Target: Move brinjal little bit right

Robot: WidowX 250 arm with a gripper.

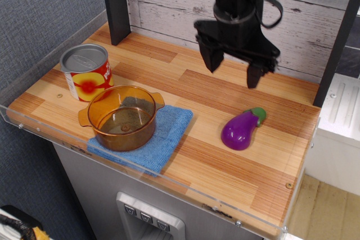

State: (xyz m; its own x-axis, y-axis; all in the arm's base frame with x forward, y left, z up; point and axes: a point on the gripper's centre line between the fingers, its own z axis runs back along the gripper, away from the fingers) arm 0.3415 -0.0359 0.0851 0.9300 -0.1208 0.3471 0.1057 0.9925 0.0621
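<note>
The brinjal (242,128) is a glossy purple toy eggplant with a green stem cap. It lies on its side on the right part of the wooden table (225,167), stem pointing up and to the right. My gripper (233,71) hangs open and empty above the table, well clear of the brinjal and behind it to the left. Its two black fingers (212,60) are spread wide apart.
A red-and-yellow can (87,72) stands at the left. An amber glass pot (122,116) sits on a blue cloth (163,136) near the front edge. Black posts (116,4) stand at the back left and right. A clear plastic rim runs along the table's front and left.
</note>
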